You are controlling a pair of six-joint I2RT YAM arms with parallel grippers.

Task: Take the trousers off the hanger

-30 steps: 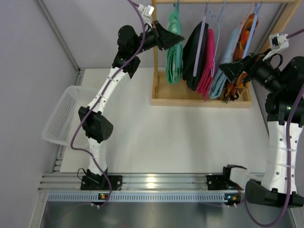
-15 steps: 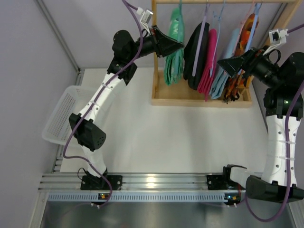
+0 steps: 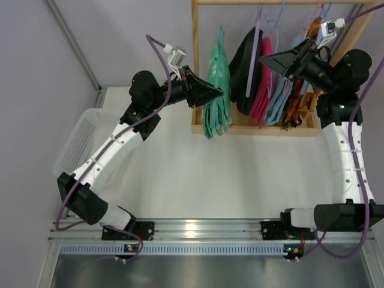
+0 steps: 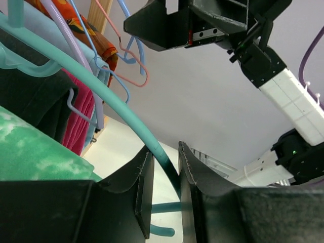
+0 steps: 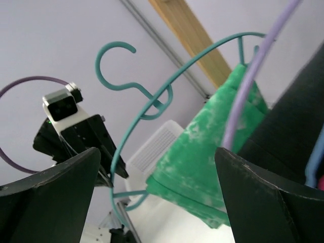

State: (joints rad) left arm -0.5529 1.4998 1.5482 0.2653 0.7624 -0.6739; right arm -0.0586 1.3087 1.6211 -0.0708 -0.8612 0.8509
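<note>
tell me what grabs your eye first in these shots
The mint-green trousers hang on a teal hanger clamped in the left gripper, its hook hooked on nothing. Farther right, the right gripper gapes open beside the black trousers, which hang on the wooden rack.

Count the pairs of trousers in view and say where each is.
5. The mint-green pair hangs on the teal hanger in the left pincer; the black, magenta, light blue and orange pairs hang along the rack. Others may be hidden.
</note>
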